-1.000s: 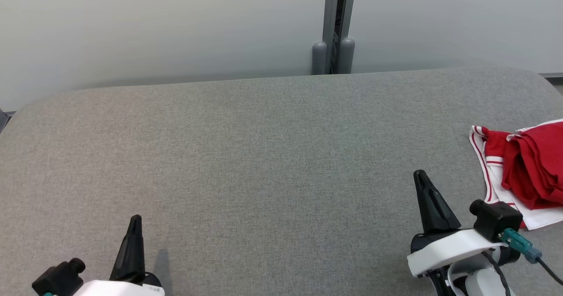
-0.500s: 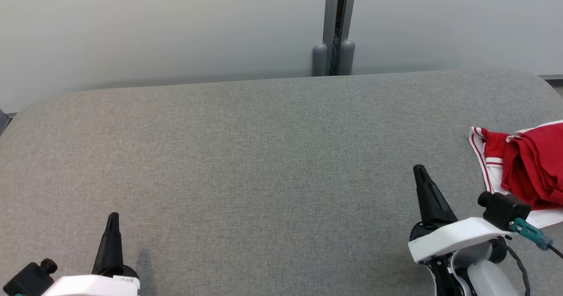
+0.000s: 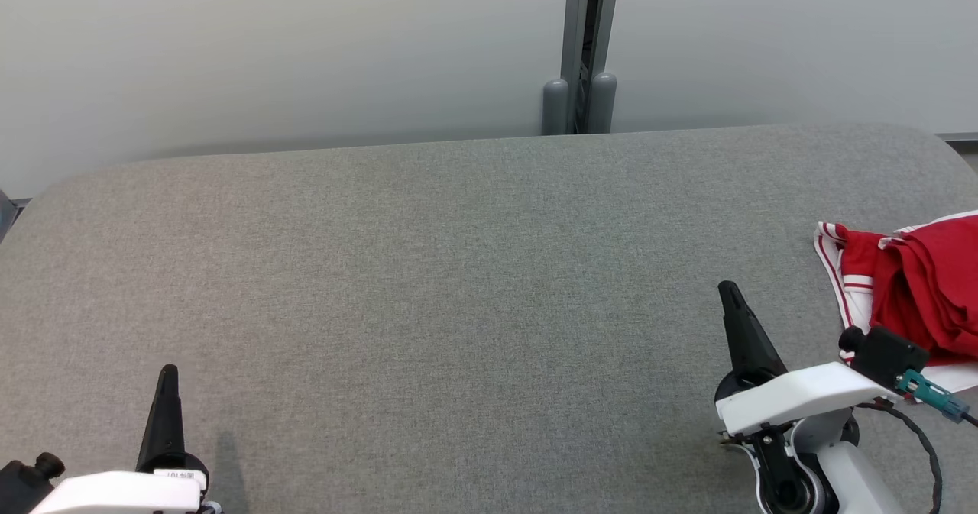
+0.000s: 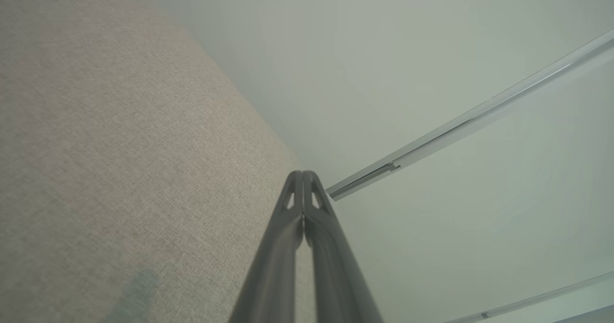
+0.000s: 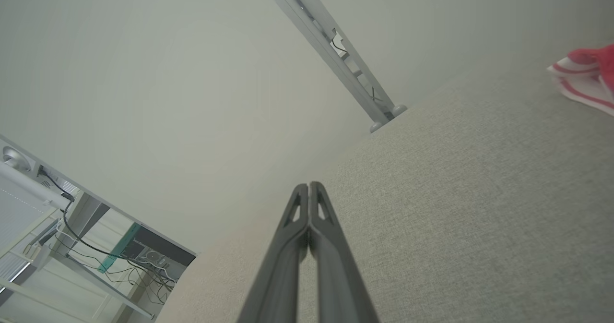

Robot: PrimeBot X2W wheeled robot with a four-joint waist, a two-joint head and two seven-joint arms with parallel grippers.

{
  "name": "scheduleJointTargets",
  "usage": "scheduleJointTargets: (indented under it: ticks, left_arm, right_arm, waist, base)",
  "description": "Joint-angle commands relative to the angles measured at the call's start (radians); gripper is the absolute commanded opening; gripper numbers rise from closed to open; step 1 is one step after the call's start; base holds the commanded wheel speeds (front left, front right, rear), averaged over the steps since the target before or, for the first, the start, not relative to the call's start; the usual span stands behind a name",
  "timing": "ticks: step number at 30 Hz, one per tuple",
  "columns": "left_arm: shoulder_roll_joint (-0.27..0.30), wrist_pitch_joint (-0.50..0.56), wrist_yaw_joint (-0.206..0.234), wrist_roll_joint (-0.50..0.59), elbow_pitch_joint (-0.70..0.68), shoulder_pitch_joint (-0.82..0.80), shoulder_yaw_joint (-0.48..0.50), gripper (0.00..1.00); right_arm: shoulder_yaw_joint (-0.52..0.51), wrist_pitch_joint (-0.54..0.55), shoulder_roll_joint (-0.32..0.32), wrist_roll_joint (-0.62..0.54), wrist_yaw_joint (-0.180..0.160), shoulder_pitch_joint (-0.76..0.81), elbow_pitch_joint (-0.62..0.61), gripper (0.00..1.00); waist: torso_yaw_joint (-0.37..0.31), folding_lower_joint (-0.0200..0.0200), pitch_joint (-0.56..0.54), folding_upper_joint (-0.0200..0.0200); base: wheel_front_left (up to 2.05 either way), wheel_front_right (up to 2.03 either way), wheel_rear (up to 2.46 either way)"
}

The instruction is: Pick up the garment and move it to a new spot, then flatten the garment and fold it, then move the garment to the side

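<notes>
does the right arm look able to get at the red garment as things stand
Probably yes: the red and white garment lies crumpled to the right of the right tool, with only grey table between them. The tool is shut and would need to open first.

Both pairs of jaws are long, dark and tapered to a point, with a small slot near each tip. Each rises from a white wrist shell (image 3: 795, 407). At the lower right, a black camera block (image 3: 886, 353) carries a teal plug (image 3: 921, 392) and a thin black cable (image 3: 928, 445). The lower-left shell bears a small printed label (image 3: 174, 474).
</notes>
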Motion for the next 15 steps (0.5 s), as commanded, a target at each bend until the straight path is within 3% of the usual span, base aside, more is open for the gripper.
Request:
scheduleJointTargets:
  ticks: [1, 15]
  left_arm:
    - [0.012, 0.009, -0.001, -0.026, -0.011, -0.033, 0.015, 0.00]
    - [0.020, 0.068, -0.001, -0.169, -0.009, -0.048, 0.068, 0.00]
  right_arm:
    - [0.002, 0.008, -0.007, 0.038, 0.000, -0.033, -0.004, 0.00]
    - [0.014, 0.032, -0.009, 0.241, 0.000, -0.063, 0.029, 0.00]
  waist:
    - [0.000, 0.0000, -0.001, -0.0001]
    - [0.001, 0.0000, -0.006, -0.0001]
  base:
    - [0.00, 0.00, 0.00]
    - [0.00, 0.00, 0.00]
